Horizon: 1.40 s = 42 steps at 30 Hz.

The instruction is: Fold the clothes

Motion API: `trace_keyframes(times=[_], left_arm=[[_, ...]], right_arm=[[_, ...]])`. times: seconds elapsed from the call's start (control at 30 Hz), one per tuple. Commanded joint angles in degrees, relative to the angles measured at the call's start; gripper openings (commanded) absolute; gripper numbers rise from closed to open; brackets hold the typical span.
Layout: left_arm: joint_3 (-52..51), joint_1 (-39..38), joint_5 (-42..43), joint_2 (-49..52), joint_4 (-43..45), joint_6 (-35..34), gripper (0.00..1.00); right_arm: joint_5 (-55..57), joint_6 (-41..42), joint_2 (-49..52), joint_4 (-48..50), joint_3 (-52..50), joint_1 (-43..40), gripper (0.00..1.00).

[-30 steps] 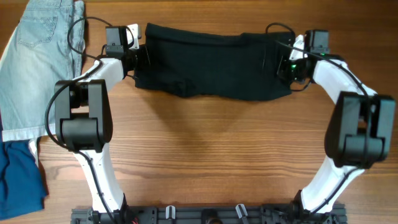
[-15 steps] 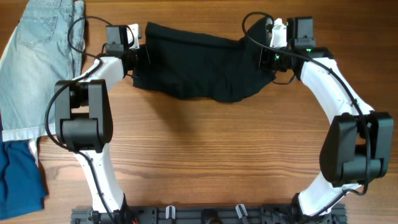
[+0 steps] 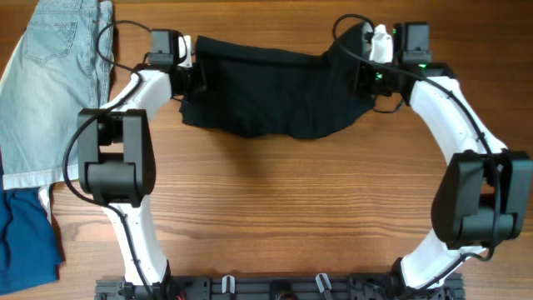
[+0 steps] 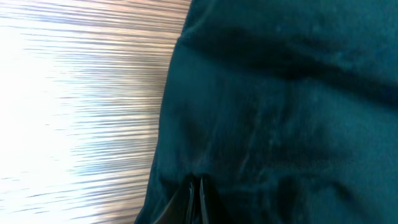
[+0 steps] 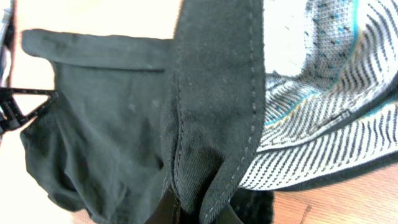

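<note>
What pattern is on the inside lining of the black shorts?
The lining is pale with dark stripes and dots; the right wrist view shows it best.

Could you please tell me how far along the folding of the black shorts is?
Done: the plain black fabric shorts are gripped at both ends, left jaws and right jaws shut on the cloth. In hand: the right end is turned over, its striped pale lining showing. Still to do: no fold is laid yet; the shorts' right end is held up off the wooden table.
</note>
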Motion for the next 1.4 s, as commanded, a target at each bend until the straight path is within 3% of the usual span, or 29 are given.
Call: trace_keyframes(times=[0.0,0.17,0.27,0.4,0.7,0.73,0.8,0.93,0.97,1.13,1.37], left_arm=[[-1.4,-7.3,0.8,1.1,0.5,-2.1,0.04],[-1.4,-13.4,0.8,1.1,4.2,-10.7,0.04],[-1.4,-15.0,0.8,1.1,4.2,-10.7,0.04],[-1.4,-15.6,0.6,1.2,4.2,-11.1,0.04],[-1.4,-15.1,-8.3,1.2,3.3,-12.6,0.05],[-1.4,-15.1,-8.7,1.1,3.3,-12.6,0.10],[-1.4,-14.5,-8.8,0.8,3.0,-12.6,0.52],[-1.4,-13.5,-8.5,-2.5,0.8,-12.6,0.93],[-1.4,-13.3,-8.6,-4.0,0.0,-12.6,0.99],[-1.4,-11.5,-8.6,-10.3,-4.4,-12.6,1.00],[-1.4,-1.0,-8.6,-19.4,-10.7,-13.9,1.00]], right_arm=[[-2.5,-3.7,-1.4,-2.8,1.4,-4.6,0.04],[-5.2,-6.9,-2.5,-4.6,1.4,-9.9,0.04],[-6.5,-8.1,-5.0,-5.3,1.6,-9.5,0.04],[-7.0,-8.0,-8.6,-6.8,3.3,-4.8,0.04],[-3.4,-5.0,-9.9,-6.7,9.7,10.8,0.04],[-1.8,-5.0,-9.7,-6.8,9.7,12.0,0.04],[0.3,-5.0,-9.6,-7.4,9.6,13.9,0.04],[0.2,-4.5,-9.6,-7.4,9.6,14.0,0.04],[0.2,-4.5,-9.6,-7.3,9.6,14.0,0.04],[0.2,-3.5,-9.6,-6.9,9.7,14.1,0.04],[-0.5,-3.2,-9.6,-4.5,9.7,16.2,0.04]])
